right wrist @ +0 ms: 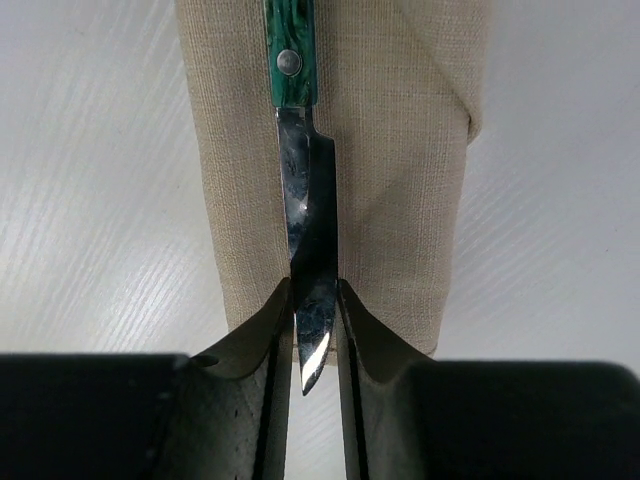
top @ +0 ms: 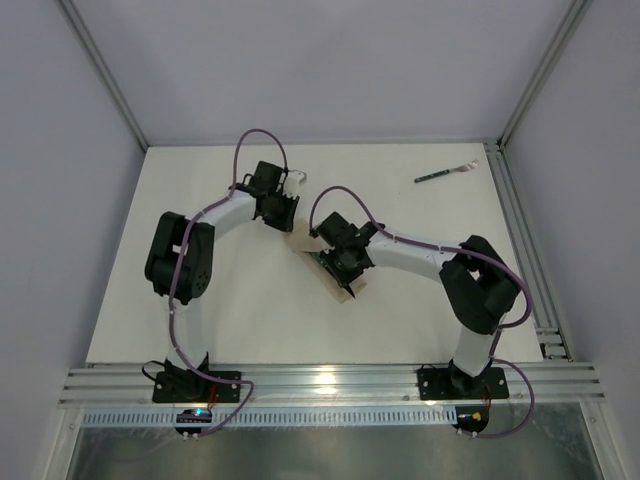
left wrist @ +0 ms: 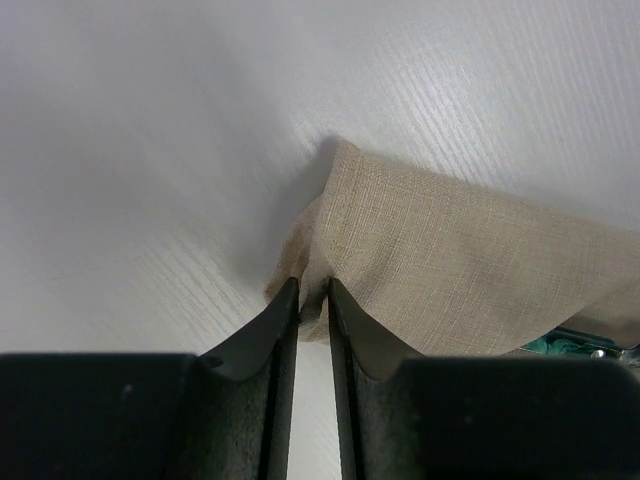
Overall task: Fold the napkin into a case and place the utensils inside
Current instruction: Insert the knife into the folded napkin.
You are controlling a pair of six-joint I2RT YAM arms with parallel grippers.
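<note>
The beige-tan case lies folded and oblong at the table's middle, partly under my right gripper. In the right wrist view that gripper is shut on the silver blade of the knife. The knife's green handle lies on the case. My left gripper is at the case's far end. In the left wrist view it is shut on a corner of the case. The fork lies alone at the far right.
An aluminium rail runs along the table's right edge, close to the fork. White enclosure walls stand at the back and sides. A front rail carries both arm bases.
</note>
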